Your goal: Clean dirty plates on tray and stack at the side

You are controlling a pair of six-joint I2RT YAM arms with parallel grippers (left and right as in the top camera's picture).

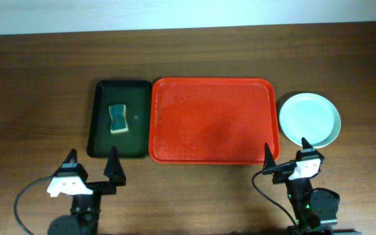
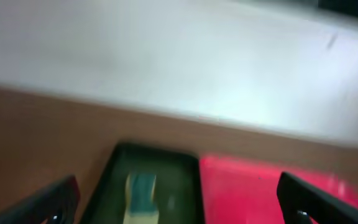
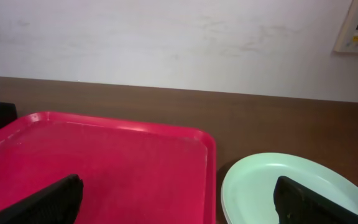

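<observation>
Lying just beyond the right end effector [image 1: 286, 145] is a mint plate [image 1: 309, 119].

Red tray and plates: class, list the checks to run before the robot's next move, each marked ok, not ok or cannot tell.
1. No plates on the red tray: ok.
2. The mint green plate sits on the table off the tray's right edge: ok.
3. More plates under it: cannot tell.
4. The sponge lies in the dark tray: ok.
5. The left gripper open, empty: ok.
6. The right gripper open, empty: ok.
</observation>
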